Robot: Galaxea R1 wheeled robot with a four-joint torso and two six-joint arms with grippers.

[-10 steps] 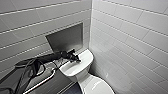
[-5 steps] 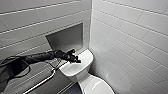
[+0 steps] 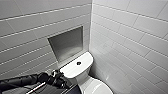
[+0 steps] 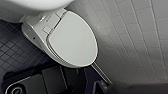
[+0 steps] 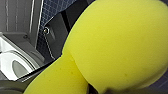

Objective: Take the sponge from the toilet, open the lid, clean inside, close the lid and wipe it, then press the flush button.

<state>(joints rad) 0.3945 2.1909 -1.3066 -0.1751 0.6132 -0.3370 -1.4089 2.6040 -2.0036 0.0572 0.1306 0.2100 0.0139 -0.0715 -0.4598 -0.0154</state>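
Observation:
The white toilet (image 3: 75, 67) stands in the tiled corner, with the dark round flush button (image 3: 78, 63) in the middle of its tank top. Its oval lid (image 4: 73, 40) lies shut over the bowl, and the lid's rear part (image 3: 96, 87) also appears in the head view. My left arm reaches in low from the left, and its gripper (image 3: 58, 78) hangs shut and empty beside the tank's front left. The bright yellow sponge (image 5: 117, 45) bulges close before the right wrist camera, pinched in my right gripper.
A grey panel is set in the wall above the tank. White tiled walls (image 3: 130, 37) close the corner tightly on the right. The floor (image 4: 15, 55) has dark small tiles. My dark base (image 4: 50, 80) sits just before the bowl.
My left arm has pulled back from in front of the panel and tank top to the lower left of the head view. That has uncovered the tank top and the flush button.

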